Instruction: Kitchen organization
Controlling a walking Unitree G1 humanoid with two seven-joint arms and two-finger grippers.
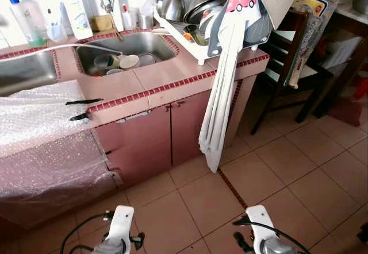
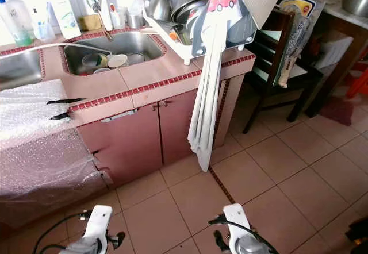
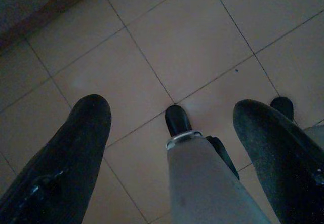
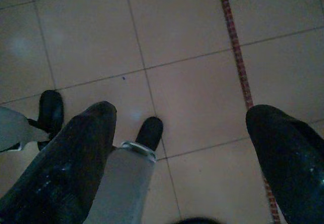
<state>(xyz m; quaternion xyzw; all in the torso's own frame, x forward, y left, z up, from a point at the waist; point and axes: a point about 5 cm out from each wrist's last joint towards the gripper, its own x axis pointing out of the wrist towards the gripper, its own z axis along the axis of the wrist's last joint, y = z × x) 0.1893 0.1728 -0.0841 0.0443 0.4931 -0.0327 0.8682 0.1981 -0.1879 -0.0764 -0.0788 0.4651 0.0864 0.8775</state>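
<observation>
Kitchen, pink-tiled counter over pink cabinet doors, tan tiled floor: you are facing the counter from a few tiles back, looking down. Item 1, steel sink, set into the counter, is holding a few cups and bowls; expect ceramic or plastic, wet and slippery, so you should be taking each by the rim or wall, not the base. Item 2, dish rack, is sitting at the counter's right end, crowded with metal bowls and lids; these are looking light and stiff but likely to clatter and slide if 1 is pulled from under another. Item 3, white cloth, is hanging from the rack down past the cabinet front; soft and limp, best pinched near its top. Item 4, bubble wrap, is draping the counter's left part. Item 5, detergent bottles, are standing behind the sink. Left gripper and right gripper are both hanging low over bare floor, fingers spread apart, carrying nothing, well apart from every item.
</observation>
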